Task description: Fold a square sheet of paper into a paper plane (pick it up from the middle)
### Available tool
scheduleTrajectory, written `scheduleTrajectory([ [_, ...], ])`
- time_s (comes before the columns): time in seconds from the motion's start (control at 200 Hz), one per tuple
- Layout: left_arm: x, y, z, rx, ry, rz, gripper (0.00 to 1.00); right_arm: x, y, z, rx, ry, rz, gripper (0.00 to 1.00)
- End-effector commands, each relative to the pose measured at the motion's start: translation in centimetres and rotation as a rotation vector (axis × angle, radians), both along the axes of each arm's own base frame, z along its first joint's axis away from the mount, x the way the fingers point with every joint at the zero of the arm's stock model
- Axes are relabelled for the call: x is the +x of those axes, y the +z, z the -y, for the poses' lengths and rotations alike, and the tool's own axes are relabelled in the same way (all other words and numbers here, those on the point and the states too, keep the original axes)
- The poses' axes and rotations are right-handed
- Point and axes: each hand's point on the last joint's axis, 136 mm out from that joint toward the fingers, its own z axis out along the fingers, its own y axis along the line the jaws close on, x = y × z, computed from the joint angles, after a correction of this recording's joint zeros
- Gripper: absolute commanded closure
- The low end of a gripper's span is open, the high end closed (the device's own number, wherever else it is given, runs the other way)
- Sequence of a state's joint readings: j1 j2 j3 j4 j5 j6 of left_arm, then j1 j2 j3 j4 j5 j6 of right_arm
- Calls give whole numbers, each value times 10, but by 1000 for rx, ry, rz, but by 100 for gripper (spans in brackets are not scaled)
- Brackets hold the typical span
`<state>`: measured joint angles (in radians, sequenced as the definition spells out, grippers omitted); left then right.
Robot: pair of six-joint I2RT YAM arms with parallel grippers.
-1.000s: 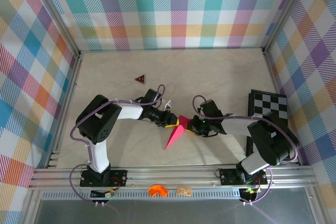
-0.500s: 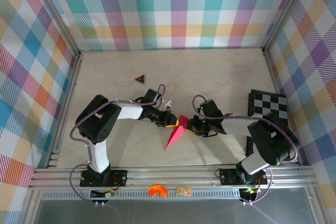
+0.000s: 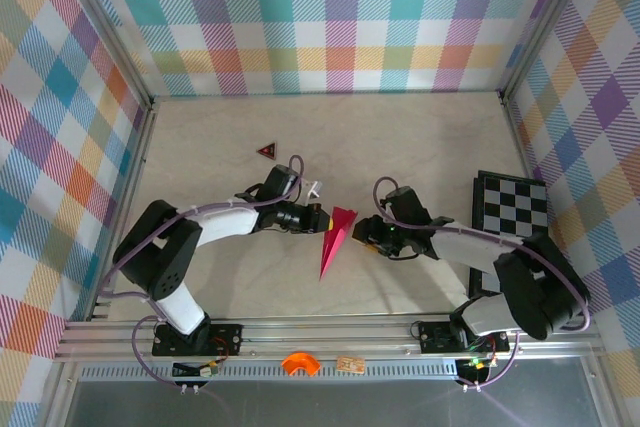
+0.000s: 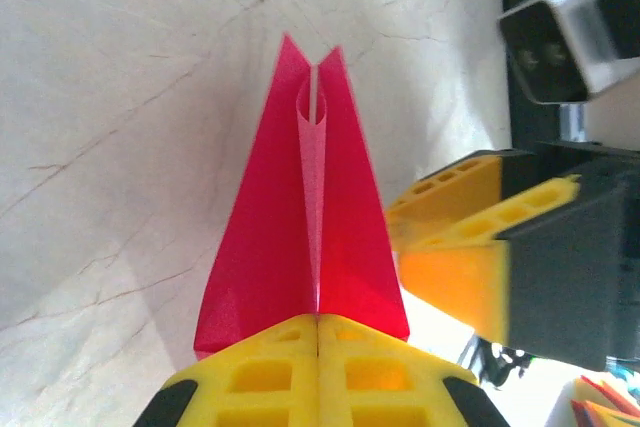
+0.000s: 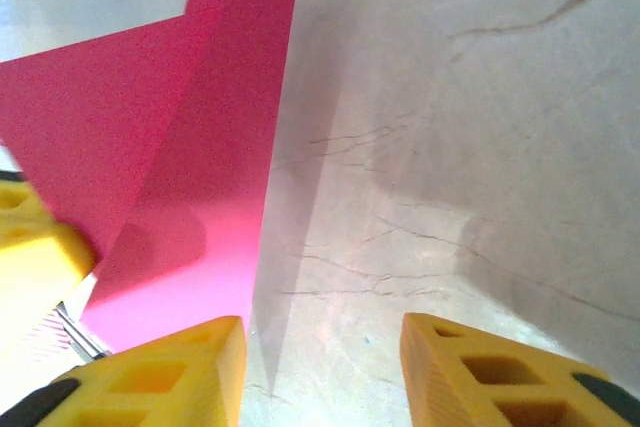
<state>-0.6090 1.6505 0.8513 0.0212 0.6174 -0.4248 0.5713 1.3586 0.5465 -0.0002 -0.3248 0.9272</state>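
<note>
Item inspected: the paper plane, magenta-pink, folded to a narrow dart. Its long axis ran nearly straight from far to near across the table, leaning slightly left. The sharp tip pointed at the near edge and the wide, split tail faced away. It was at mid-table, between the two arms. Whether the tip touched the surface could not be determined.

The left gripper was clamped tight on the tail end, fingers pressed together with the paper between them. The right gripper stood just beside the plane's right flank, its jaws apart and holding nothing.

Against the frame one second earlier, the right gripper had let go of the paper. The left arm had risen a little. The plane sat slightly farther from the near edge, its axis less slanted.
</note>
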Motion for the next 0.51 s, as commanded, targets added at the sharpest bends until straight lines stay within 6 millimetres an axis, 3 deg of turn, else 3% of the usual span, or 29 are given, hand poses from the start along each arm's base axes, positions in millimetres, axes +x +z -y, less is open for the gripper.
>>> scheduleTrajectory([
  [0.0, 4, -5, -22, 168, 98, 83, 98, 1, 17, 1, 9, -4, 46, 50],
  [0.245, 6, 5, -33, 285, 191, 175, 100, 6, 37, -14, 117, -24, 62, 49],
  [0.5, 2, 5, -28, 289, 220, 162, 100, 10, 35, -45, 135, 16, 47, 52],
])
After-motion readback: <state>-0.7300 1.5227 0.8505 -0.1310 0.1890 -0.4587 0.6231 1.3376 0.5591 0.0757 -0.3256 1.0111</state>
